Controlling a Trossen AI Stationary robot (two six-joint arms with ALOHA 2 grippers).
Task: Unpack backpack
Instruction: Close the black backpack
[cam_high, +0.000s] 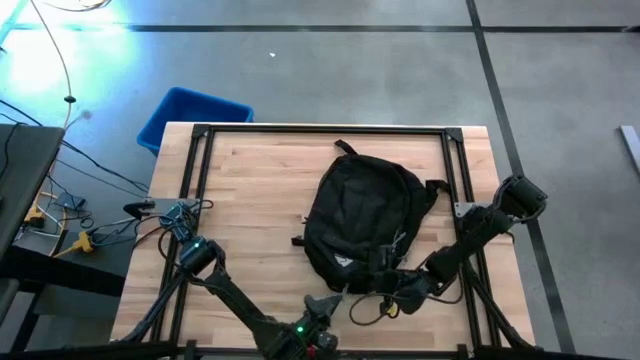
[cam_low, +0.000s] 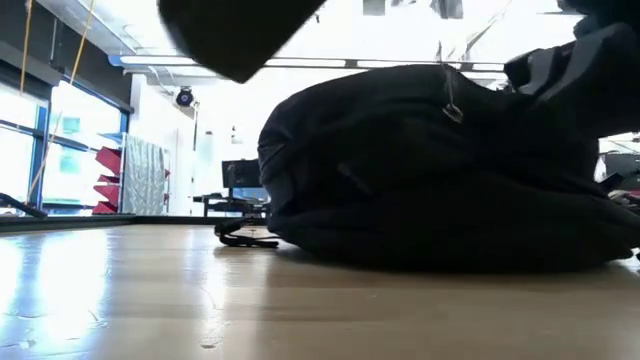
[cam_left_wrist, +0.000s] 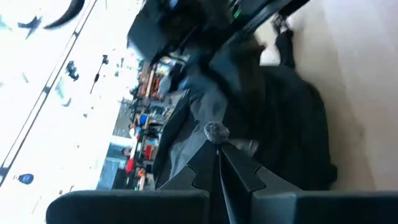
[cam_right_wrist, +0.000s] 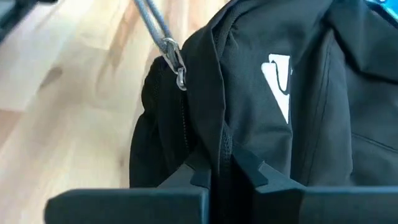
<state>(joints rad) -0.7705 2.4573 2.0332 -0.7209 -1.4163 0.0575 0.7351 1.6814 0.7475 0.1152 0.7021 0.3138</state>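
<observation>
**Black fabric pinched at the near end, zipper not yet run**

Black soft fabric is the hazard: the backpack (cam_high: 365, 215) lies flat on the tabletop (cam_high: 250, 190), slightly toward 3 o'clock of centre, its top loop pointing to 12 o'clock and its white-logo end toward 6 o'clock. It is limp, so a pull may drag or lift the whole bag instead of opening it, and a fold may slip free.

Room is generous toward 9 o'clock, where bare wood runs to the frame; toward 3 o'clock the bag sits near the frame rail, and at 6 o'clock both arms crowd the edge. A blue bin (cam_high: 192, 112) stands off the tabletop at 11 o'clock.

The right end effector (cam_right_wrist: 227, 167) is clenched on a fold of the backpack beside the logo. The left end effector (cam_left_wrist: 219, 163) is clenched too, its tips meeting at a small grey pull tab (cam_left_wrist: 216, 130); the two could foul each other. A metal zipper pull (cam_right_wrist: 175, 61) hangs near the right one.
</observation>
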